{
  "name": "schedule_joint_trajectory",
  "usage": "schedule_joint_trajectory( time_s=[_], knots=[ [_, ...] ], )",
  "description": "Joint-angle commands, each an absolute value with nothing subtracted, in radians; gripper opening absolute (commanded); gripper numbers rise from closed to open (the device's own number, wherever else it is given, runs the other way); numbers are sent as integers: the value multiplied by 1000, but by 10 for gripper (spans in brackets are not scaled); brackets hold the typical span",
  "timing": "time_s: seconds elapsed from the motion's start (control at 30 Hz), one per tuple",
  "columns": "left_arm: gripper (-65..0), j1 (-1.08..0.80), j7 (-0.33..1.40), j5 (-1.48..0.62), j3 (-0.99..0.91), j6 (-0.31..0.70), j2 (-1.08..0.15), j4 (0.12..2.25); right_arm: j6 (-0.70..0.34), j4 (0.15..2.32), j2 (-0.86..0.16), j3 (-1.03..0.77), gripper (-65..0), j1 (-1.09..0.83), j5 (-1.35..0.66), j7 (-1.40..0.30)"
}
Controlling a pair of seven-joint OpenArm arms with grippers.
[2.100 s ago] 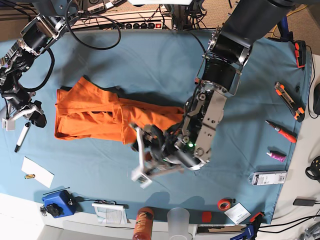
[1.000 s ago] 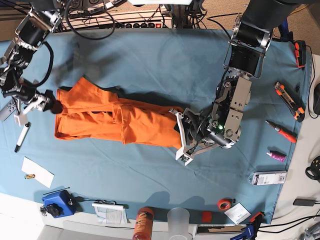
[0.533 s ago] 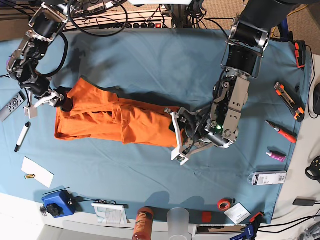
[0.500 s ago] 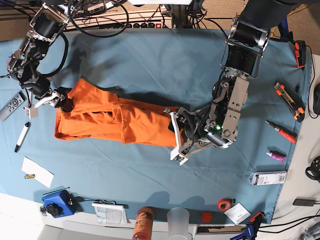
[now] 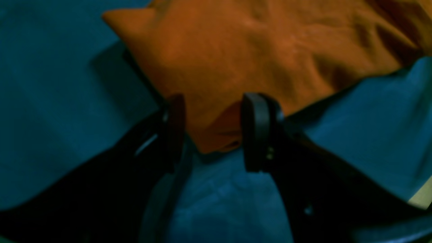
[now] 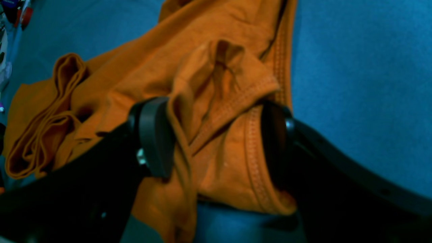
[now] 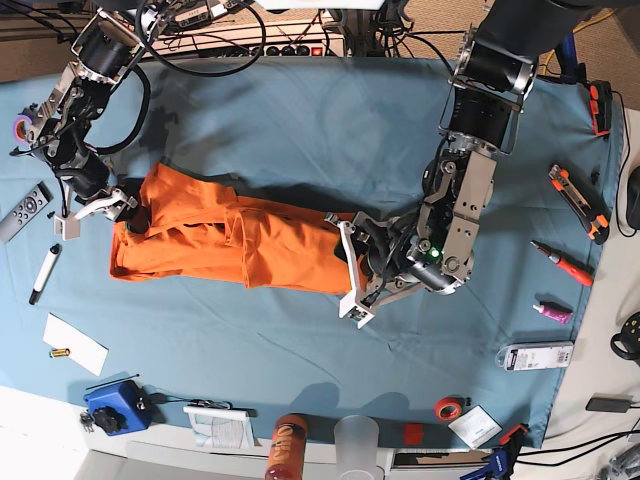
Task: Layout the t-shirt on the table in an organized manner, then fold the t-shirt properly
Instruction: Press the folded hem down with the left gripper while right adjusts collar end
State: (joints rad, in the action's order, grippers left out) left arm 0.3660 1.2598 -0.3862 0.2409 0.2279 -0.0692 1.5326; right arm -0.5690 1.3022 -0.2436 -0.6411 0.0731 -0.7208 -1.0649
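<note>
Straddling cloth with both sets of fingers. Near edge of the desk (image 7: 300, 350): an orange-capped bottle (image 7: 287, 447) and a clear cup (image 7: 356, 438), untouched. Mid-desk, the t-shirt (image 7: 225, 240) lies bunched in a long crumpled band running left to right. My left fingers (image 5: 212, 131) stand apart, one pad either side of the shirt's pointed end corner, cloth between them, desk cover beneath. My right fingers (image 6: 216, 141) are spread wide at the shirt's other end, a stitched hem and folded layers lying between the pads; not pinched. Far edge: cables and a power strip (image 7: 285, 45). Hand tools along the side edge beyond my left arm.
</note>
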Motion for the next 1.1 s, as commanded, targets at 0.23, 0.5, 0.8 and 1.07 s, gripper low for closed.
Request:
schedule_joint_trajectory(
  time_s=[0.23, 0.5, 0.8, 1.07],
  knots=[
    [-371, 393, 1246, -397, 238, 229, -64, 1554, -559, 1314, -258, -643, -442, 83, -705, -1087],
    [-371, 393, 1240, -397, 238, 229, -64, 1554, -644, 1319, -305, -643, -393, 115, -726, -1220],
    [-371, 393, 1233, -397, 238, 229, -64, 1554, -668, 1319, -425, -643, -359, 155, -756, -1315],
    [-371, 384, 1232, -397, 238, 229, -64, 1553, -632, 1298, -457, -643, -359, 152, -779, -1246]
  ],
)
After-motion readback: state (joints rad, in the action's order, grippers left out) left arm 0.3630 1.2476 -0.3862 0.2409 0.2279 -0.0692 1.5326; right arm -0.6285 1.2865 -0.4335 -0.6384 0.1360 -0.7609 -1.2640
